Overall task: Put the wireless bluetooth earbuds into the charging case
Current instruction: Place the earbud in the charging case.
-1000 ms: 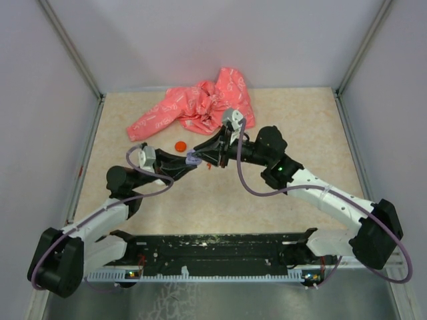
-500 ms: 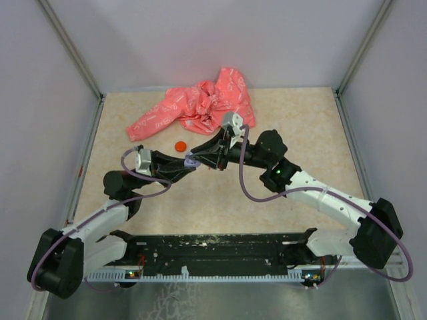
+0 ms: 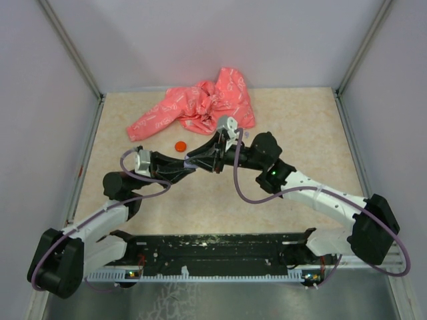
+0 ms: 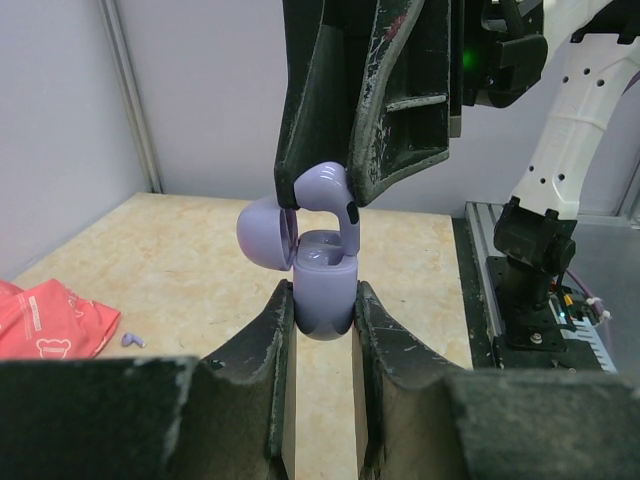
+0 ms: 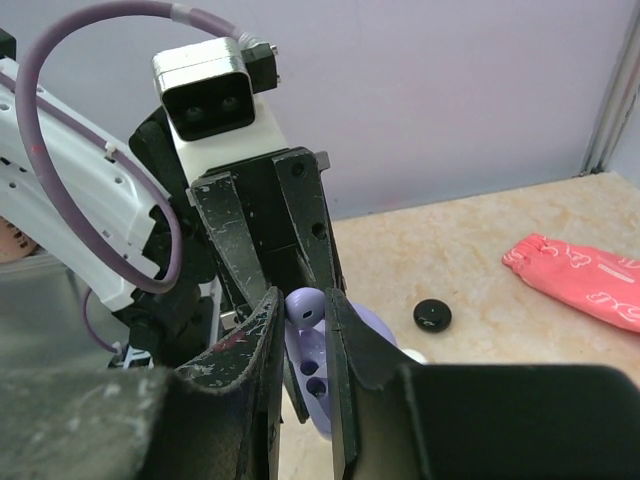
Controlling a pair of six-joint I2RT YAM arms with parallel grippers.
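Note:
The charging case (image 4: 325,292) is lavender, not red, with its lid (image 4: 264,232) hinged open. My left gripper (image 4: 323,296) is shut on its lower body and holds it upright above the table. My right gripper (image 5: 304,308) is shut on a lavender earbud (image 5: 308,304), whose stem reaches down into the case's open top (image 4: 335,200). In the top view both grippers meet at mid-table, left (image 3: 191,163) and right (image 3: 202,160). A second small lavender piece (image 4: 132,340) lies on the table near the cloth.
A crumpled pink printed cloth (image 3: 200,103) lies at the back of the table. A small red-orange disc (image 3: 180,145) sits just in front of it. A black disc (image 5: 432,314) lies on the table in the right wrist view. Walls enclose three sides.
My right gripper has moved left with the earbud and closed in on the case held by my left gripper. The left wrist shifted slightly left.

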